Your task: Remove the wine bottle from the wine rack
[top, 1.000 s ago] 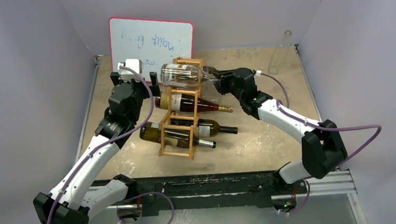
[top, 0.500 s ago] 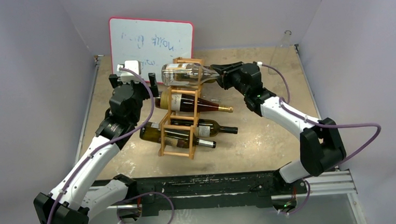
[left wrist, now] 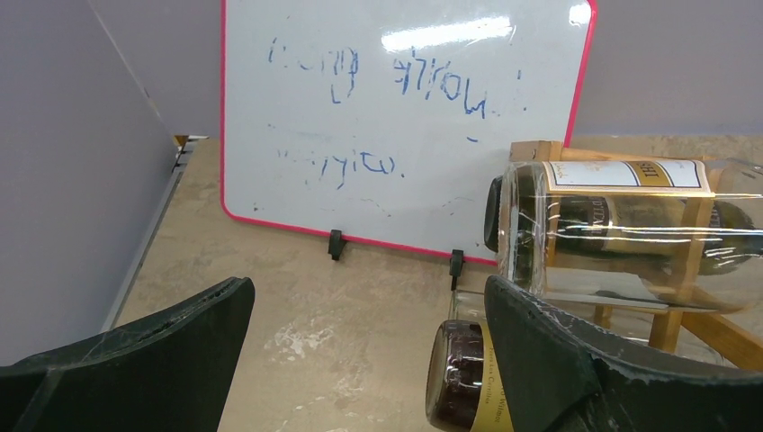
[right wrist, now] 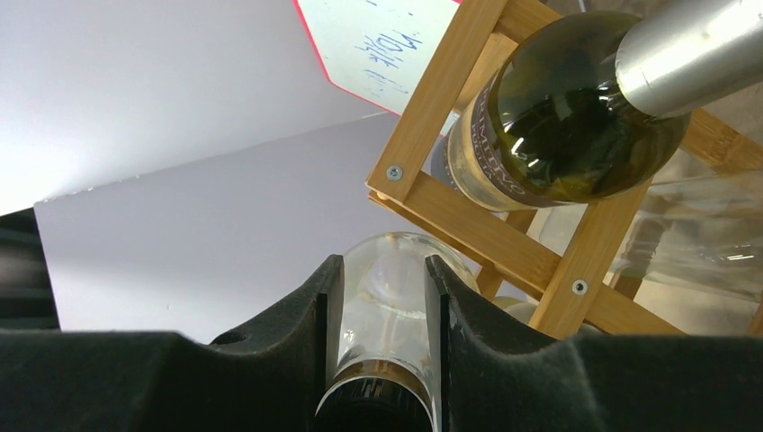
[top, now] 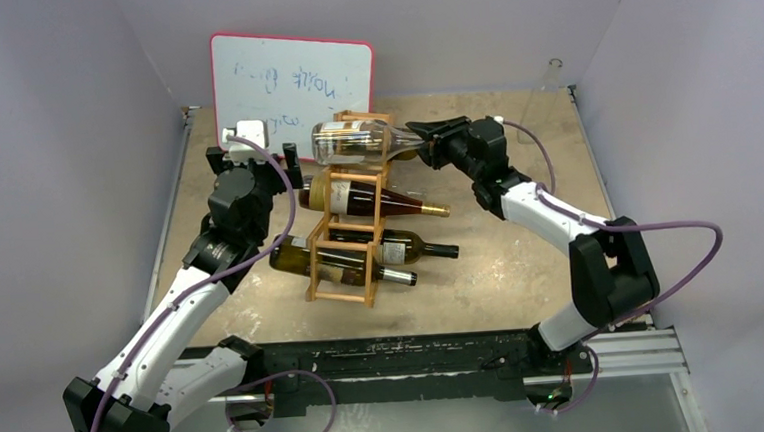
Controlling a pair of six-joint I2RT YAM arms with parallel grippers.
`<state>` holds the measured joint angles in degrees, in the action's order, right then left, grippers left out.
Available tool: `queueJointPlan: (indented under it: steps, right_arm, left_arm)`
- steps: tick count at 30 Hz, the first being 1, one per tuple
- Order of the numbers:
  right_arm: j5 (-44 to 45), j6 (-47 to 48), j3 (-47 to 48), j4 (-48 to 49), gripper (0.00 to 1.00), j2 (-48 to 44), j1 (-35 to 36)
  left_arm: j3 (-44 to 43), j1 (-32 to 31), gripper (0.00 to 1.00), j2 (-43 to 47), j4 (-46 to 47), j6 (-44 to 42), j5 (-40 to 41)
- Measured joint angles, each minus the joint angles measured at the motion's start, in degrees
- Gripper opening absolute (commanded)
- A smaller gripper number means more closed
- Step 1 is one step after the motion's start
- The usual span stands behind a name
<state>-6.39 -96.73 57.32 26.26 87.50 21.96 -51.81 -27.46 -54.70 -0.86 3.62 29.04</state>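
Wine rack (top: 343, 297) on scuffed tan tabletop (top: 521, 268), lavender walls (top: 63, 145) around.

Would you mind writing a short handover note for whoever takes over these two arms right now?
Left gripper: open and empty, beside the base end of the clear bottle.
Right gripper: shut on that bottle's neck.
Things: the clear bottle lies on its side at the top of the wooden rack. At least four other bottles lie in the rack.
Done: neck gripped.
Left: draw the bottle clear of the rack and set it on the table. Steadying its base with the left gripper would probably help.
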Motion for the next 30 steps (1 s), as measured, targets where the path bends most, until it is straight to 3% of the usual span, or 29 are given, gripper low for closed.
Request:
queueJointPlan:
  steps: [15, 20, 30]
  right_arm:
    - [-3.8, -0.3, 1.9, -0.1, 0.00, 0.7, -3.9]
    - [-4.1, 5.4, 5.3, -4.5, 0.00, -0.7, -4.9]
    - [-3.0, 24.0, 17.4, -22.7, 0.00, -3.6, -7.0]
  left_arm:
    - [0.1, 0.0, 1.00, 0.1, 0.1, -0.2, -0.2]
    - [0.1, 0.0, 1.00, 0.1, 0.1, -0.2, -1.2]
    - [0.1, 0.0, 1.00, 0.1, 0.1, -0.2, -1.9]
